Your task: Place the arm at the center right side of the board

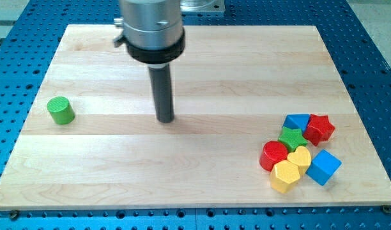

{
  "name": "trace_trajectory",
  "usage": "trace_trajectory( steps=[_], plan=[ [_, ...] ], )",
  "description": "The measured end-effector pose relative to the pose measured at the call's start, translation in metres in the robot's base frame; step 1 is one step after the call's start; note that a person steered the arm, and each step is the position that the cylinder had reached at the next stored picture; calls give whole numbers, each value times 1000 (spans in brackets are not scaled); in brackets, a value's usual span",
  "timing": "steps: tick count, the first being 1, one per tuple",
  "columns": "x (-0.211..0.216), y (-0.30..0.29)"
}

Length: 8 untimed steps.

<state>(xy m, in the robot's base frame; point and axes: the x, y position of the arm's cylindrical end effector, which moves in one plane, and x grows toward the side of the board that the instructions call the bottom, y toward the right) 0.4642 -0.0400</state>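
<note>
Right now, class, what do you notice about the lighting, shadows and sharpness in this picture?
Camera view: even, soft light on the wooden board; faint shadow beside my tip; pale sheen on the metal collar, which the top edge crops; the green cylinder and the block cluster at the view's right look sharp, no blur.

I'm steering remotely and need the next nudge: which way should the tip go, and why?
Probably slide my tip toward the view's right along its current row: it sits left of the board's middle, and the block cluster, nearest the red cylinder, lies lower right.
</note>
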Motion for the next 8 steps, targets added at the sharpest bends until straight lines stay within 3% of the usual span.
trace_trajectory(
  steps=[8],
  plan=[
    [-12, 221]
  ],
)
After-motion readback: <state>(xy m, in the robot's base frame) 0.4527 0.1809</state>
